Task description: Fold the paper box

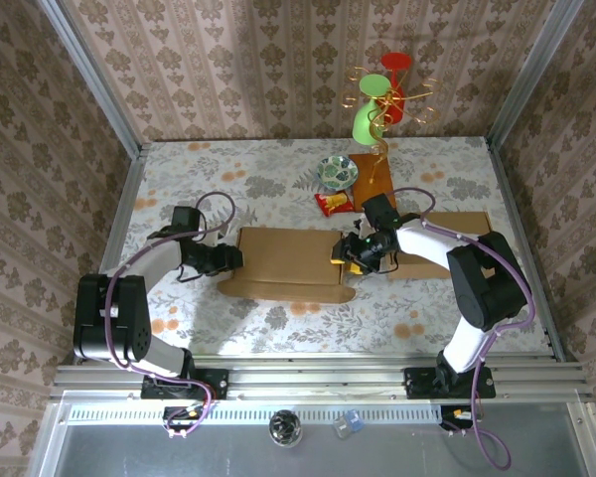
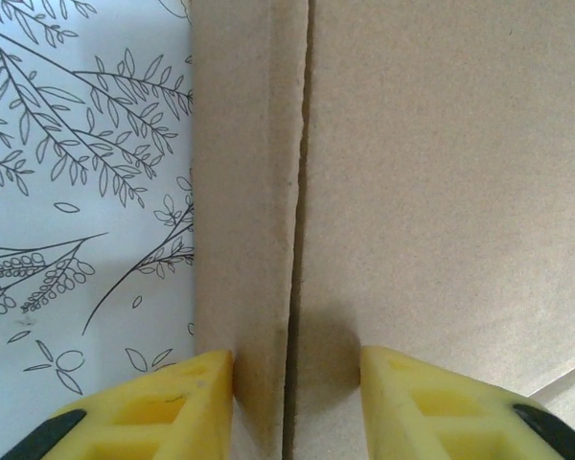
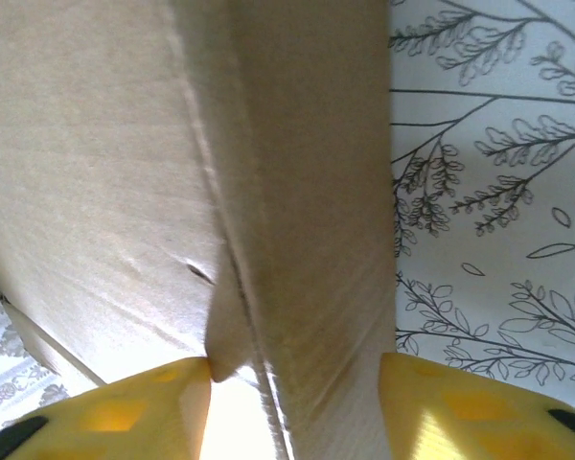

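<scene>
Your paper box (image 1: 288,260) is lying flat in the middle of the counter (image 1: 228,179), long side running left to right, with a rounded flap sticking out along its near edge. Your left claw (image 1: 228,258) is sitting at the box's left end. From its wrist camera, the claw (image 2: 297,359) is partly open and straddling a narrow side strip of the box (image 2: 441,192). One finger (image 2: 153,412) is touching the strip's outer edge, but I can't tell if it's actually pinching. Your right claw (image 1: 350,256) is working the right end. Up close, that claw (image 3: 295,369) is about half open and straddling a raised fold of the box (image 3: 96,172).
</scene>
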